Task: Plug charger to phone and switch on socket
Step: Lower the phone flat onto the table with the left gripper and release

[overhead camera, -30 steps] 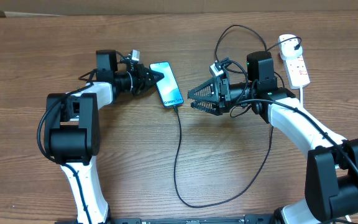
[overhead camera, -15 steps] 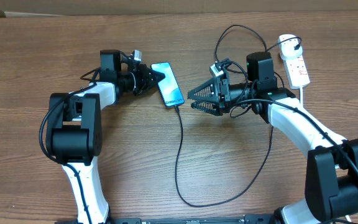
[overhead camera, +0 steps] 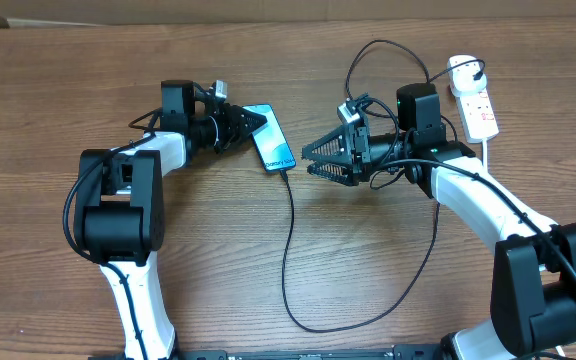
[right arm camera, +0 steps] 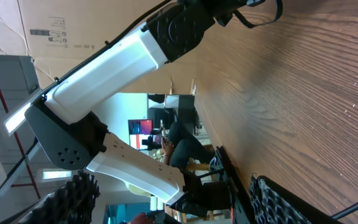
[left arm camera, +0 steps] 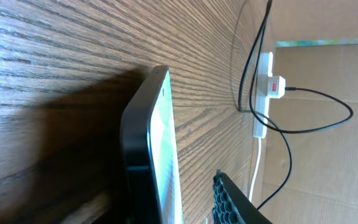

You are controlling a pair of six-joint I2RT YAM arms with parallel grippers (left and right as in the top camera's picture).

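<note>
Two claws, both mine, over one wooden table.

Right claw: jaws spread wide, nothing held, hovering just right of the phone.

Left claw: tips at the phone's upper-left edge; how far apart they stand I cannot tell.

Socket: white block, far right, with a thick white cord leaving its near end.

Phone: screen up, lying between my claws; seen edge-on and close in the left wrist view.

Charger: thin black cable running from the white plug at the socket's far end and looping across the table, its tip at the phone's near end. Whether it is seated I cannot tell.
</note>
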